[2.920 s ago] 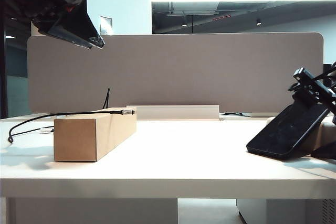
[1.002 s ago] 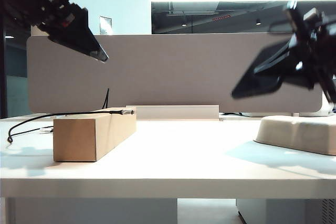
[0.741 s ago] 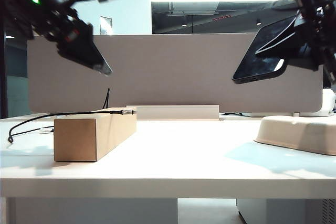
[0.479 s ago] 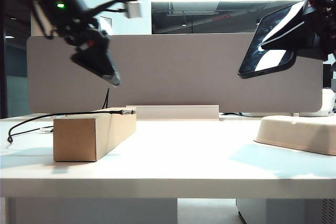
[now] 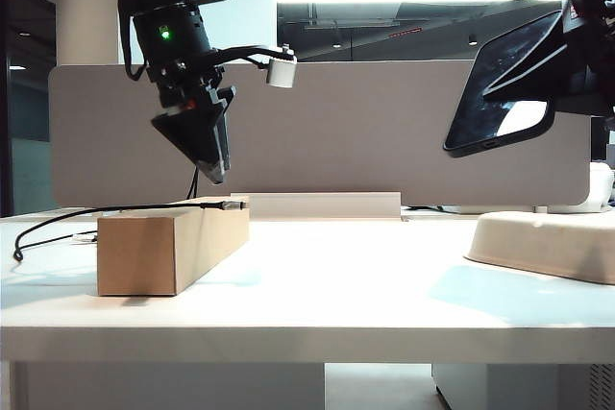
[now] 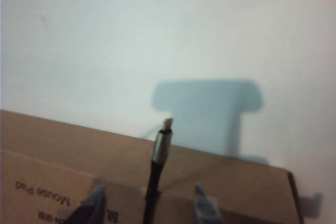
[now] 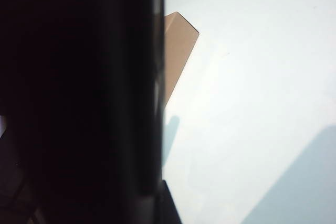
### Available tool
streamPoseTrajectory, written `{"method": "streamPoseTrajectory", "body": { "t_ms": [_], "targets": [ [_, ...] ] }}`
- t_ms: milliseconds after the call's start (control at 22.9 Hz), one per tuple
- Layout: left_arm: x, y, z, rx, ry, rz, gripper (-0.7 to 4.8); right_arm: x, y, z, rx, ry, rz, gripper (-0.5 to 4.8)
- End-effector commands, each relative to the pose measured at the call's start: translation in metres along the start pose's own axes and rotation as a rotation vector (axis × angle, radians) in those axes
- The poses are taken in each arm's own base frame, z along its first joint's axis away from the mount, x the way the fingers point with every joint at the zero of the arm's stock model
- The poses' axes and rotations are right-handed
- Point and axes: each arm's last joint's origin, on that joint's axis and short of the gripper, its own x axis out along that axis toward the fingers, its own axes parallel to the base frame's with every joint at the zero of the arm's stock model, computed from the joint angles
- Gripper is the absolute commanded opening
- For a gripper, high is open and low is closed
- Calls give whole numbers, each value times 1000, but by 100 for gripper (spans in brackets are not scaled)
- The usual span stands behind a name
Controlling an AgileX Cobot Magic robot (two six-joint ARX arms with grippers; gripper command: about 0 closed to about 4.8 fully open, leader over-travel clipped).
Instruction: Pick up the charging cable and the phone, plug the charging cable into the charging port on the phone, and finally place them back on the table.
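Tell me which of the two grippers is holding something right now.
The right gripper, raised at the right, is shut on the phone. The left gripper is open and empty, above the charging cable lying on the cardboard box.

Black phone (image 5: 502,91), black charging cable (image 6: 153,184) with seemingly silvery plug, brown cardboard box (image 5: 171,242), off-white table (image 5: 336,304).
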Motion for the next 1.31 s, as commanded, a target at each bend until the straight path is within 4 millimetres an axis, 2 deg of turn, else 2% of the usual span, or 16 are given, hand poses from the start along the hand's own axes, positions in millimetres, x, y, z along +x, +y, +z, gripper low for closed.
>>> {"method": "streamPoseTrajectory", "body": {
  "t_ms": [44, 741, 872, 1002, 1307],
  "targets": [
    [-1, 0, 1, 49, 8, -25, 207, -1, 4, 5, -38, -24, 24, -3],
    [23, 4, 1, 96, 45, -47, 205, -1, 3, 4, -51, -16, 20, -3],
    [31, 5, 1, 95, 50, -53, 143, -1, 3, 4, -51, -15, 19, -3],
    [38, 5, 0, 91, 54, -60, 143, -1, 3, 3, -55, -15, 18, -3],
    [39, 6, 1, 93, 41, -41, 143, -1, 3, 3, -71, -15, 18, -3]
  ]
}}
